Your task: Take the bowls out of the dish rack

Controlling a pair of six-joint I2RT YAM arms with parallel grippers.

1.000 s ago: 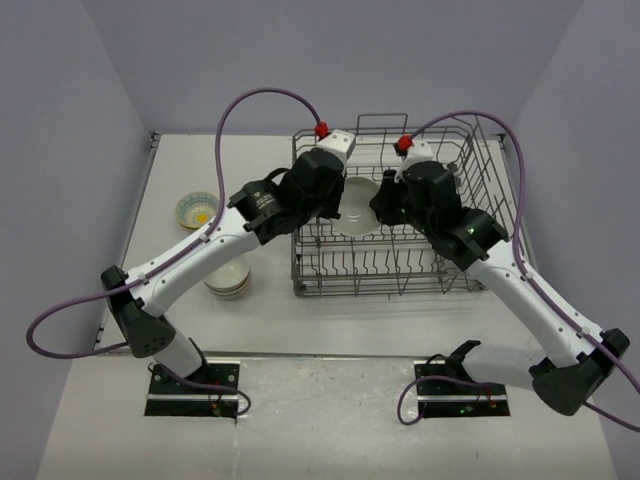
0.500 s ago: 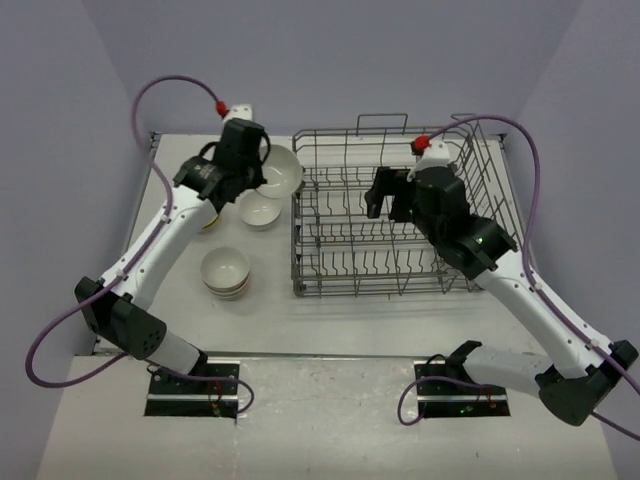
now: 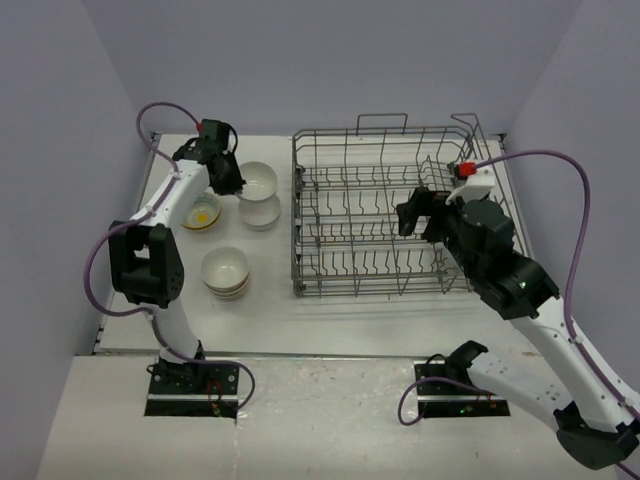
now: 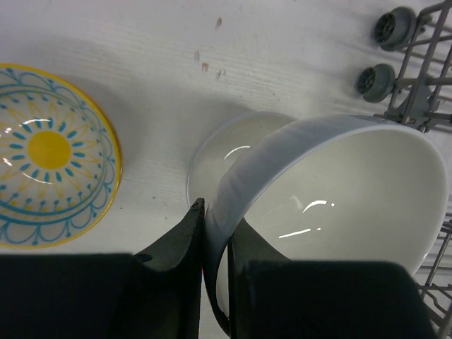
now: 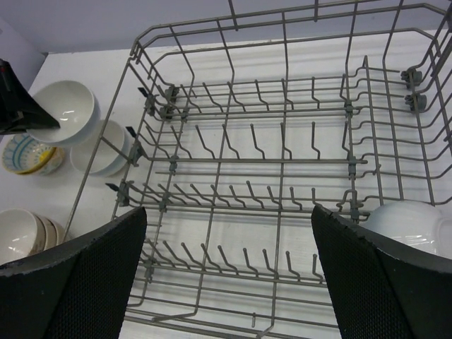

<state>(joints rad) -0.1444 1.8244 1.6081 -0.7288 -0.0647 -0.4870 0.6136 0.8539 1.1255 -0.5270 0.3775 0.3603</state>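
Counter [image 3: 350, 320]: white, fills the middle of the top view and carries everything below

Dish rack [image 3: 295, 230]: grey wire basket, centre to right of the top view, long side running across the frame. Stands on the counter. In the right wrist view one white bowl, the corner bowl [image 5: 409, 222], shows behind the wires at the lower right of the frame, in a corner of the rack

Right arm [image 3: 520, 290]: comes up from the lower right of the top view. Right gripper [image 3: 413, 212] hangs over the right part of the rack. Jaws wide, nothing between them; its fingers [image 5: 78, 282] fill the two lower corners of the wrist view

Left arm [image 3: 175, 200]: folded up along the left edge of the counter. Left gripper [image 3: 232, 185] sits upper left, just left of the rack. Jaws narrow, clamped on the rim of the held bowl [image 3: 259, 180], one finger inside, one outside

Held bowl: plain white, tilted, outside the rack and beside its left wall, above the lower bowl [image 3: 260, 212], also white, upright on the counter. Whether the two touch: cannot tell

Bowl stack [image 3: 226, 272]: cream bowls nested, on the counter towards the lower left, near the rack's lower left corner

Teal-rimmed bowl [image 3: 201, 213]: yellow centre, upright on the counter, just left of the lower bowl, not touching it
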